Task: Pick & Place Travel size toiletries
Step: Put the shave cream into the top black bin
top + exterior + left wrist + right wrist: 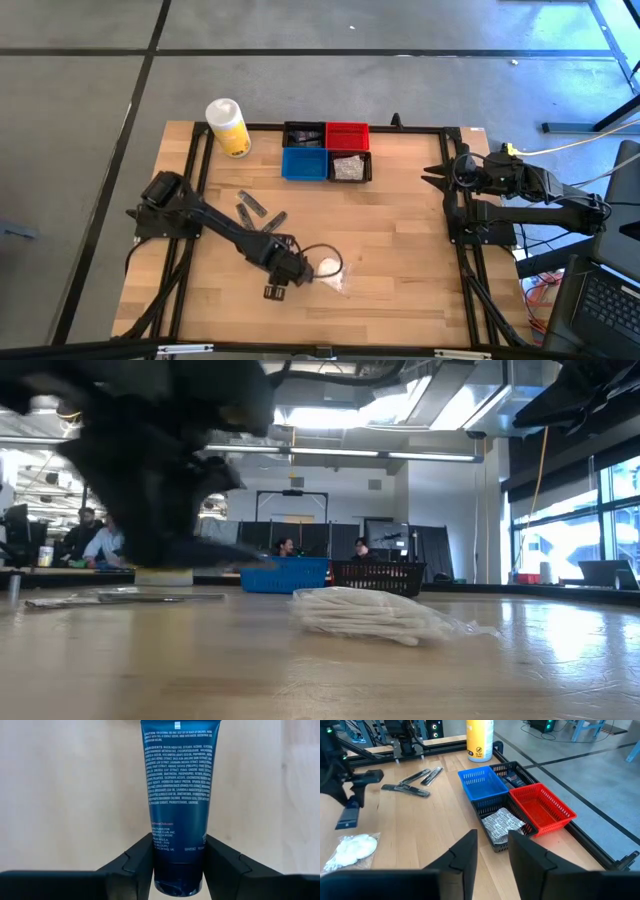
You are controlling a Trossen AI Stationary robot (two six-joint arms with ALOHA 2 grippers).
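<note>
Your left gripper (177,865) is clamped on a navy tube (178,795) lifted clear of the table, with the wrapped white wad (327,267) just beside it, three slim packages still loose behind it, and some items already binned (502,822); the right gripper (492,852), parked aside, stands apart.

Left gripper (277,283) near table's (400,260) front edge, tube (177,805) between its fingers. White wad (328,267) just right of it. Three loose slim packages lie behind, toward the bins (326,151) at the back edge. Container (228,127) left of bins. Packets (502,823), apparently, in front-right bin. Right gripper (436,175) at right edge.
</note>
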